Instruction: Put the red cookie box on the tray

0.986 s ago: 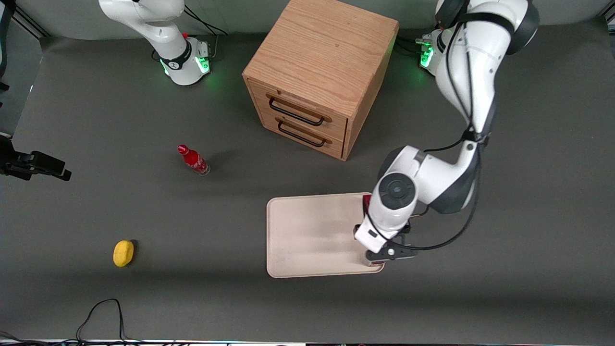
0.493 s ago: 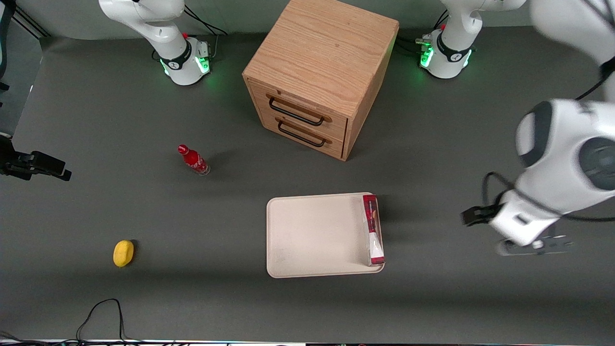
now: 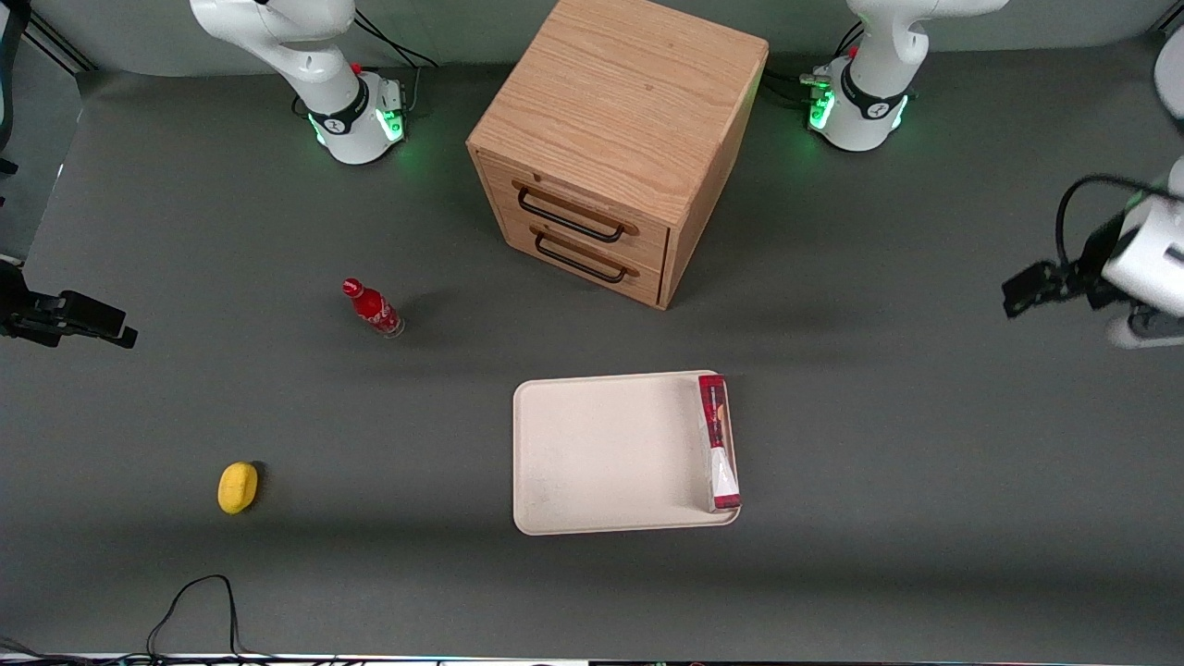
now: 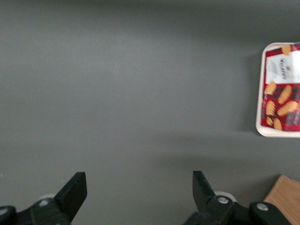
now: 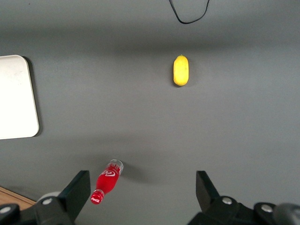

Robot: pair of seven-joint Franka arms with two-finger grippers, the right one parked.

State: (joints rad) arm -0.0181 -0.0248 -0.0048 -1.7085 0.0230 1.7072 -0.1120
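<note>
Red cookie box resting on the tray, gripper drawn clear with its fingers spread and holding nothing.

In the front view the red cookie box (image 3: 719, 442) lies inside the tray (image 3: 601, 453), lengthwise along the tray edge nearest the working arm, at lower centre of the frame. The gripper (image 4: 139, 197) hangs well apart at the frame's right edge, above bare table (image 3: 879, 444). A wooden drawer cabinet (image 3: 620, 139) stands at upper centre; a small red bottle (image 3: 372, 308) and a yellow object (image 3: 238, 487) lie toward the parked arm's end.
</note>
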